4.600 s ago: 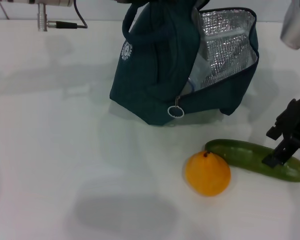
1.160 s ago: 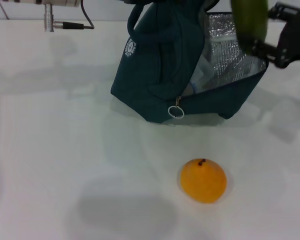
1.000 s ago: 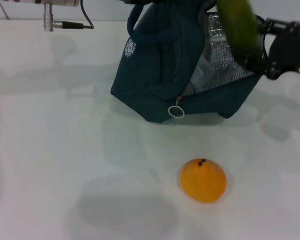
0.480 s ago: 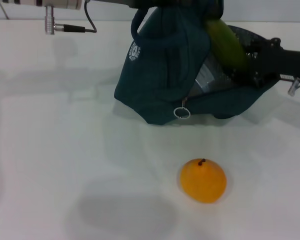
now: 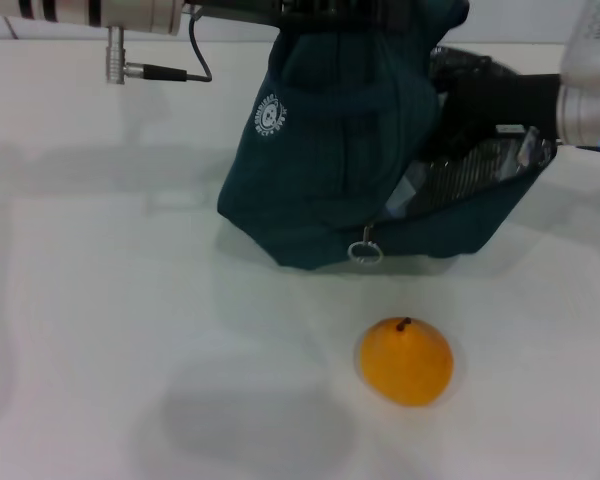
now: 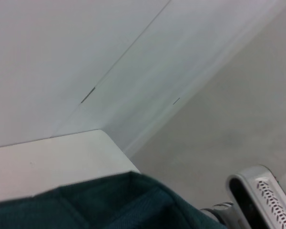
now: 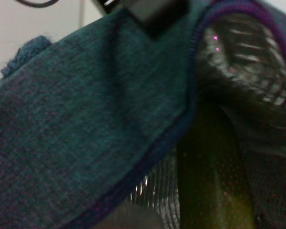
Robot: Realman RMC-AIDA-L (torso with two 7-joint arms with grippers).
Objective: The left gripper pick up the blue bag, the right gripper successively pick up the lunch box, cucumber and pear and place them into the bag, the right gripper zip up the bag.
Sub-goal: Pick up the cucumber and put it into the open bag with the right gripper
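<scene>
Tabletop (image 5: 100,330), white. Blue bag (image 5: 330,150), at twelve o'clock, top held up by left tool (image 5: 325,10). Right tool reaches into its foil-lined mouth; grip state cannot be told. Cucumber (image 7: 212,176) inside bag. Pear (image 5: 406,361) at five o'clock.

- The blue bag (image 5: 330,170) bears a small white round logo (image 5: 268,114) on its dark teal side; its ring of lettering cannot be read.
- No other text, number or sign can be read.
</scene>
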